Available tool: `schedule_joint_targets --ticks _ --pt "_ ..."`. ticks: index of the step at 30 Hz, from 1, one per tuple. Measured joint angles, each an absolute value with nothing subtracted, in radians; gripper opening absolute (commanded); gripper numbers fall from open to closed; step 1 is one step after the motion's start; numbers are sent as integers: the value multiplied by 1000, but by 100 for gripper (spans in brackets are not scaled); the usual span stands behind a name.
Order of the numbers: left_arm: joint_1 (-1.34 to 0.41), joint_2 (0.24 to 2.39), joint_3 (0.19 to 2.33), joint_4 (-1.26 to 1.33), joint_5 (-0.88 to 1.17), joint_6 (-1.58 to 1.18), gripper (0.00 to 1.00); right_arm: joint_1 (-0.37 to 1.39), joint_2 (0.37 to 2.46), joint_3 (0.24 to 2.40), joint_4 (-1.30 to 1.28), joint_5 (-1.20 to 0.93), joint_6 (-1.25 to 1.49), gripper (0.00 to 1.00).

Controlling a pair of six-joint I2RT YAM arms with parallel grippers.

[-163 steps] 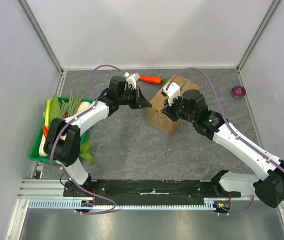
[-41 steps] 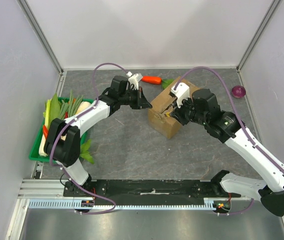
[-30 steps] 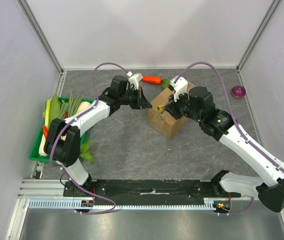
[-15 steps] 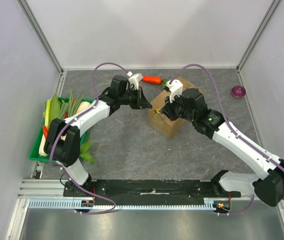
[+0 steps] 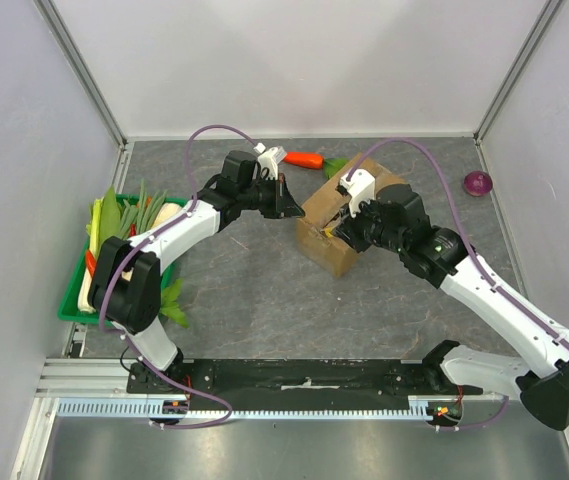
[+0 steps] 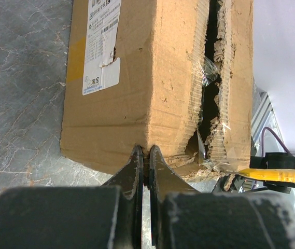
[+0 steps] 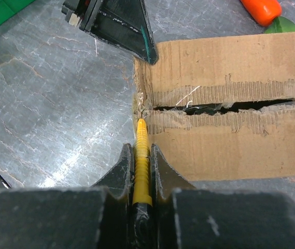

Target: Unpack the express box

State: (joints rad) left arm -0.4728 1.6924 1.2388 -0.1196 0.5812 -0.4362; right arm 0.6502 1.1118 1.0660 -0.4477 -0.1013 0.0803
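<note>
Right gripper (image 7: 143, 154) clamped on yellow cutter (image 7: 141, 132), tip at express box (image 7: 225, 150) seam (left gripper (image 6: 146, 154) jaws together, against box corner).

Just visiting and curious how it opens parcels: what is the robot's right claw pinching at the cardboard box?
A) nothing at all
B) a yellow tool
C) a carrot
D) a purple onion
B: in the right wrist view the right gripper is shut on a yellow tool, whose tip sits at the end of the express box top seam.
</note>
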Motion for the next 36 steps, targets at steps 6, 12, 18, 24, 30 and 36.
schedule_joint_targets --ticks 6,12,18,24,30,36 --pt "-473 1692 1239 -120 584 -437 2 650 1094 1066 -471 -103 60 0" --pt "-472 1692 1239 -119 583 -437 2 650 1073 1066 -467 -89 79 0" --pt "-472 1692 1239 -119 583 -437 2 681 1079 1087 -392 -22 124 0" --pt "-472 1692 1239 -119 583 -437 2 726 1141 1100 -368 30 133 0" --pt "-472 1692 1239 -118 583 -436 2 753 1173 1100 -374 101 135 0" --pt "-472 1692 1239 -119 583 -437 2 783 1178 1100 -376 166 131 0"
